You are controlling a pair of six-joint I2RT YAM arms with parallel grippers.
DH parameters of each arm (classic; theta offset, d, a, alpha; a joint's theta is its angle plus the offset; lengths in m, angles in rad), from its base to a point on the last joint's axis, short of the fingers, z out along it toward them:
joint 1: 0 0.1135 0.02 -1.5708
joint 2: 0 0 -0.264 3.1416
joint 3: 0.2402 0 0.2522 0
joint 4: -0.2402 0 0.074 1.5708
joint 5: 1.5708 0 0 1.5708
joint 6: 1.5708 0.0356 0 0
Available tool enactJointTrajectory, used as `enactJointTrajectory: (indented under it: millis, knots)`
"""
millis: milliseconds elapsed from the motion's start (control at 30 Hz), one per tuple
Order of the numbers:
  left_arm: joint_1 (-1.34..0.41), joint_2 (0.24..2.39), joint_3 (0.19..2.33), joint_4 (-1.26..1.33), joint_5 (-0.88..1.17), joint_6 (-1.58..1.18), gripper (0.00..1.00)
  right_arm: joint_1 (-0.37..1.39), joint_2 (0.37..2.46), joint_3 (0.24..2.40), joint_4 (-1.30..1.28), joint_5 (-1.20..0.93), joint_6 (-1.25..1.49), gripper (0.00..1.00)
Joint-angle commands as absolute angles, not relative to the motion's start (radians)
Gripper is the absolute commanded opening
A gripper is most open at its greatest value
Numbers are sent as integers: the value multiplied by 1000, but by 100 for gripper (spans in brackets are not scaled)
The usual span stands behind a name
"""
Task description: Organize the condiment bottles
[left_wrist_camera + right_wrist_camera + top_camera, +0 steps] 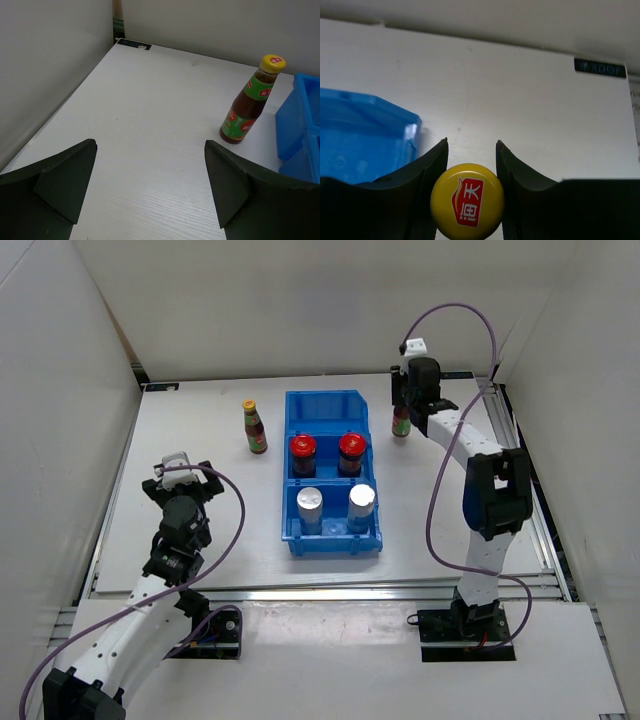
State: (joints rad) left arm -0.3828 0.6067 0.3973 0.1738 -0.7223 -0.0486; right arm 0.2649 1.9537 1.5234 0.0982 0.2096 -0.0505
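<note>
Six containers and one blue bin [296, 537]: two yellow-capped bottles [255, 430], two red-lidded jars [303, 448], two silver cylinders [311, 502]. The right gripper [471, 150] is clamped on one bottle [467, 201], whose cap sits between its fingers. The left gripper [150, 145] has its fingers wide apart, with the other bottle [247, 107] ahead and to the right of them.

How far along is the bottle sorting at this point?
Done: two red-lidded jars and two silver cylinders stand in the blue bin. In hand: the right hand grips the right yellow-capped bottle. Left: binning it and the left yellow-capped bottle, standing outside the bin; left hand open.
</note>
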Motion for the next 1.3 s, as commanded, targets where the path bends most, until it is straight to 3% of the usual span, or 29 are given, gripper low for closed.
enactJointTrajectory:
  millis: [0,500,1200,1267]
  knots:
    - [-387,589,385,198,-713,-44,100,322,1844,1702,180,198,-97,0]
    - [-387,580,376,216,-713,-44,100,469,2032,1982,75,112,-57,0]
    - [-387,571,367,225,-713,-44,100,480,2131,1789,175,126,43,0]
    - [-387,571,367,225,-713,-44,100,471,2131,1780,166,117,43,7]
